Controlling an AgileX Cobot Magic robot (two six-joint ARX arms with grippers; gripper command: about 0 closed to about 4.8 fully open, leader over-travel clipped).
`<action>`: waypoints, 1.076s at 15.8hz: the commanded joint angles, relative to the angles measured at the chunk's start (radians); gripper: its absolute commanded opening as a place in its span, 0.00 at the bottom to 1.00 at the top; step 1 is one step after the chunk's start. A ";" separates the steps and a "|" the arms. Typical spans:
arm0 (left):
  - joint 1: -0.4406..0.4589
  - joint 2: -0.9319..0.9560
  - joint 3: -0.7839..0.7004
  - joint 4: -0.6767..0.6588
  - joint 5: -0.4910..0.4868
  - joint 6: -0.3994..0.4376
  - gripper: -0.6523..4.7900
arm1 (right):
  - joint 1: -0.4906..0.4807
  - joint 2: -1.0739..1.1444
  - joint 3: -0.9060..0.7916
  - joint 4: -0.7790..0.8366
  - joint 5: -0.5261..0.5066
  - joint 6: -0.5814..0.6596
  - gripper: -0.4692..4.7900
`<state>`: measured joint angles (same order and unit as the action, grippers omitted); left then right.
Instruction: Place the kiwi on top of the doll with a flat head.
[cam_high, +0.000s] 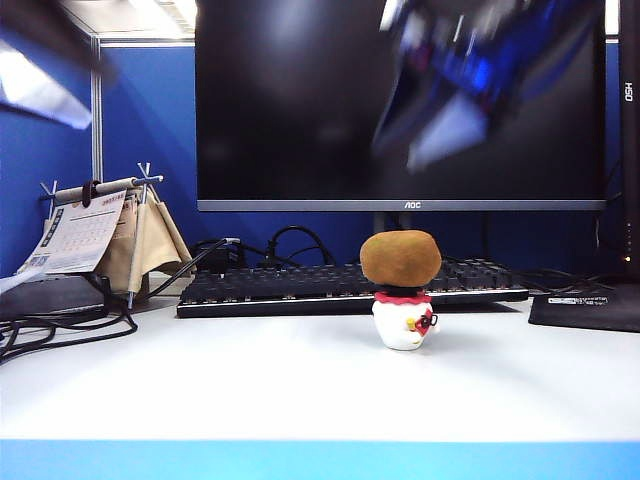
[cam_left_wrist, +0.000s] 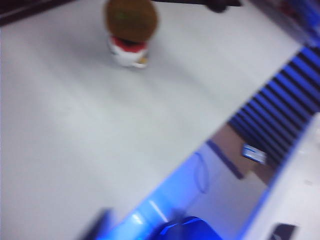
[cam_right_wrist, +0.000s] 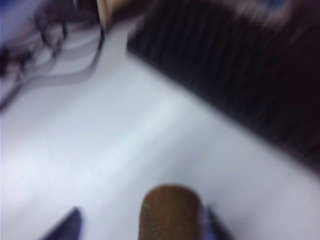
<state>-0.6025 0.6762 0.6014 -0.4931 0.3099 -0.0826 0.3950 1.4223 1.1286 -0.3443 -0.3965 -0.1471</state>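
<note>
The brown fuzzy kiwi (cam_high: 401, 257) rests on the flat head of the small white doll (cam_high: 403, 322), which stands on the white table just right of centre. My right gripper (cam_high: 450, 100) is a blue blur above them, in front of the monitor. In the right wrist view its fingers stand wide apart with the kiwi (cam_right_wrist: 170, 212) below between them, so the gripper (cam_right_wrist: 142, 218) is open. My left gripper (cam_high: 40, 70) is a blur at the upper left. The left wrist view shows kiwi (cam_left_wrist: 131, 19) and doll (cam_left_wrist: 129, 52) far off, and two blurred fingers.
A black keyboard (cam_high: 350, 285) lies right behind the doll under a large monitor (cam_high: 330, 100). A desk calendar stand (cam_high: 95, 235) and black cables (cam_high: 60, 325) sit at the left. A dark pad (cam_high: 590, 305) lies at the right. The table's blue front edge (cam_high: 320, 460) runs across.
</note>
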 joint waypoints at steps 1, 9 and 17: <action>0.000 -0.008 0.002 -0.004 -0.116 -0.002 0.11 | 0.000 -0.133 0.006 0.007 0.023 0.046 0.46; 0.000 -0.153 -0.197 0.366 -0.295 -0.061 0.11 | 0.002 -0.694 -0.422 0.086 0.269 0.258 0.28; 0.000 -0.156 -0.446 0.568 -0.378 -0.101 0.11 | 0.002 -1.127 -0.853 0.237 0.410 0.363 0.16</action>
<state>-0.6025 0.5198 0.1745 0.0257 -0.0570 -0.1806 0.3969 0.3180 0.2848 -0.1398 0.0055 0.2115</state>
